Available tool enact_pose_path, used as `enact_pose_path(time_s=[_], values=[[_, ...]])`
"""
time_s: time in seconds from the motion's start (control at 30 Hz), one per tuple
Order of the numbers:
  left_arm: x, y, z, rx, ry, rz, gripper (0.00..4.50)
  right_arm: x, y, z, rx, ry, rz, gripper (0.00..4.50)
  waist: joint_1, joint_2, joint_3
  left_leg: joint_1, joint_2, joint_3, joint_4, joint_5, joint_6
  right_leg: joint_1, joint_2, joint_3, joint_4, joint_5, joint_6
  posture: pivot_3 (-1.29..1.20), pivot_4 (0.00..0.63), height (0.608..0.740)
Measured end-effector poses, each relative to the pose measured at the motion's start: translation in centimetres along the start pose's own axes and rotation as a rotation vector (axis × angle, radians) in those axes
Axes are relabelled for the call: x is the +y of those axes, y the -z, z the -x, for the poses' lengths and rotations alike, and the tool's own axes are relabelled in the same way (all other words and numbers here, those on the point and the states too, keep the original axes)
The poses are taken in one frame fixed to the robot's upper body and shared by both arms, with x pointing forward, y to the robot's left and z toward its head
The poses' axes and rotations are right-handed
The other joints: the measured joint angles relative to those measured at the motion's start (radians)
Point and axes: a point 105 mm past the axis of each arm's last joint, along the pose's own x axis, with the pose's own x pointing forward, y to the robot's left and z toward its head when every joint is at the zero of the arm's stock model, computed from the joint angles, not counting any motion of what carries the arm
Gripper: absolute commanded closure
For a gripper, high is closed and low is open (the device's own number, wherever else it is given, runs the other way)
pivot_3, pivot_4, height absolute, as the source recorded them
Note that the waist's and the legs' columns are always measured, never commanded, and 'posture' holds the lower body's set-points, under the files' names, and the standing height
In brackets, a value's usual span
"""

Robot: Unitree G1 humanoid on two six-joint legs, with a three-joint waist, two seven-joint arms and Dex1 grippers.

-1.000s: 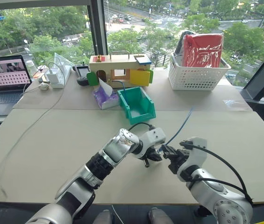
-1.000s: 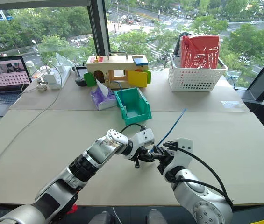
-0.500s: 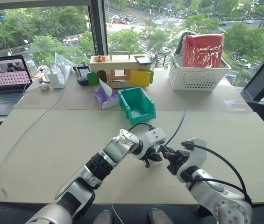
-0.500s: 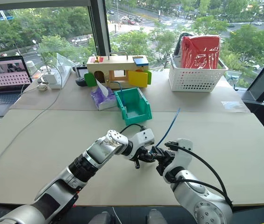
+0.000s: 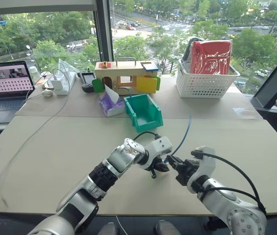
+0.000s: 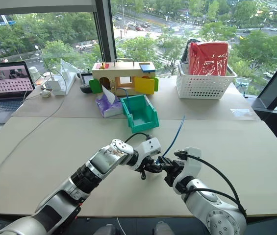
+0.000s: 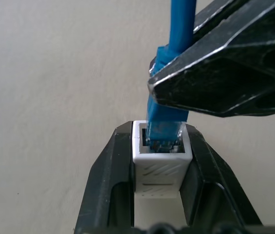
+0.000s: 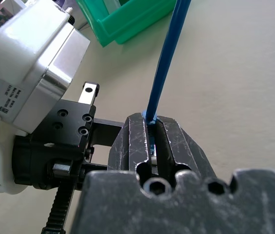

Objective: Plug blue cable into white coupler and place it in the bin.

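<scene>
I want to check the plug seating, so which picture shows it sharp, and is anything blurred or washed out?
Left wrist view: the white coupler and the blue cable plug are sharp, and the right pincer is too. Right wrist view: the bin is blurred. Left eye view: bright daylight, soft shadows.

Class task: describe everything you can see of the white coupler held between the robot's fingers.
The white coupler is a small, blocky white plastic piece with faint moulded ridges on its face. The left gripper clamps its sides between two black fingers. Its socket end faces the blue cable, whose plug sits in the opening, pinched by the right gripper.
</scene>
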Motion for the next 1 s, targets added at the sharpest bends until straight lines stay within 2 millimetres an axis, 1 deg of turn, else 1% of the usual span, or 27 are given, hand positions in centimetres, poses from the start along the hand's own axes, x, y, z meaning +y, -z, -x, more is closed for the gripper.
enact_pose_path(time_s=[0.2,0.27,0.3,0.33,0.4,0.47,0.53,0.57,0.6,0.7,0.83,0.97,1.0], values=[[0.1,0.1,0.0,-0.02,-0.004,0.012,3.8,0.1,0.0,0.0,-0.001,-0.007,-0.005,4.5,0.001,0.0,0.0,0.0,0.0,0.0,0.0,0.0,0.0,0.0,0.0,0.0,0.0,0.0,0.0,0.0,0.15,0.729],[0.1,0.1,0.0,-0.044,0.002,0.052,3.8,0.1,0.0,-0.1,-0.006,-0.008,-0.014,4.5,0.001,0.0,0.0,0.0,0.0,0.0,0.0,0.0,0.0,0.0,0.0,0.0,0.0,0.0,0.0,0.0,0.15,0.729],[0.1,0.2,0.0,-0.054,0.008,0.077,2.79,0.1,-0.1,-0.1,-0.009,-0.009,-0.018,4.5,0.002,0.0,0.0,0.0,0.0,0.0,0.0,0.0,0.0,0.0,0.0,0.0,0.0,0.0,0.0,0.0,0.15,0.729],[0.2,0.2,0.2,-0.071,0.017,0.112,2.59,0.7,0.4,-0.2,0.011,-0.042,-0.025,4.5,0.003,0.0,0.0,-0.002,0.0,0.0,0.0,0.0,0.0,-0.002,0.0,0.0,0.0,0.0,0.0,0.0,0.15,0.729],[0.3,0.2,0.5,-0.078,0.023,0.131,1.83,1.4,0.7,-0.1,0.014,-0.079,-0.046,4.5,-0.001,0.001,0.001,-0.003,0.0,0.0,0.0,0.0,0.0,-0.003,0.0,0.0,0.0,0.0,0.0,0.0,0.15,0.729],[0.5,0.3,0.7,-0.079,0.023,0.13,1.15,1.6,0.2,-0.1,-0.004,-0.097,-0.065,4.5,0.0,0.001,0.001,-0.003,-0.001,0.0,0.0,0.0,0.0,-0.003,-0.001,0.0,0.0,0.0,0.0,0.0,0.15,0.729],[0.4,0.4,1.0,-0.082,0.041,0.114,0.39,2.3,-0.9,0.0,-0.034,-0.125,-0.07,4.5,-0.001,0.001,0.002,-0.003,-0.001,0.0,0.0,0.0,0.0,-0.003,-0.001,0.0,0.0,0.0,0.0,0.0,0.15,0.729],[0.5,0.5,1.3,-0.078,0.041,0.108,0.11,2.4,-1.3,0.1,-0.044,-0.128,-0.064,4.5,-0.001,0.001,0.003,-0.003,-0.001,0.0,0.0,0.0,0.0,-0.003,-0.001,0.0,0.0,0.0,0.0,0.0,0.15,0.729],[0.6,0.7,1.6,-0.076,0.049,0.107,0.03,2.6,-1.9,0.2,-0.062,-0.131,-0.055,4.5,-0.001,0.001,0.003,-0.003,-0.001,0.0,0.0,0.0,0.0,-0.003,-0.001,0.0,0.0,0.0,0.0,0.0,0.15,0.729],[1.0,1.4,2.6,-0.064,0.054,0.089,0.03,2.5,-4.6,0.7,-0.129,-0.134,0.004,4.5,-0.001,0.001,0.003,-0.003,-0.001,0.0,0.0,0.0,0.0,-0.003,-0.001,0.0,0.0,0.0,0.0,0.0,0.15,0.729],[1.4,2.8,4.5,-0.062,0.057,0.071,0.03,1.5,-7.7,0.8,-0.188,-0.101,0.065,4.5,-0.004,0.001,0.003,-0.003,-0.001,0.001,-0.003,0.0,0.0,-0.004,-0.001,0.001,0.0,-0.001,-0.001,0.0,0.15,0.729],[2.2,3.4,5.7,-0.113,0.015,0.112,0.03,0.7,-9.3,0.2,-0.188,-0.094,0.099,4.5,0.002,0.002,0.004,-0.003,-0.001,0.001,-0.006,0.0,0.0,-0.006,-0.001,0.001,0.0,-0.001,-0.002,0.0,0.15,0.729],[2.6,3.8,6.5,-0.13,-0.015,0.134,0.03,0.5,-10.1,-0.2,-0.188,-0.102,0.11,4.5,0.001,0.002,0.006,-0.005,-0.001,0.001,-0.006,0.0,0.0,-0.007,-0.001,0.001,0.0,-0.001,-0.002,0.0,0.15,0.729]])
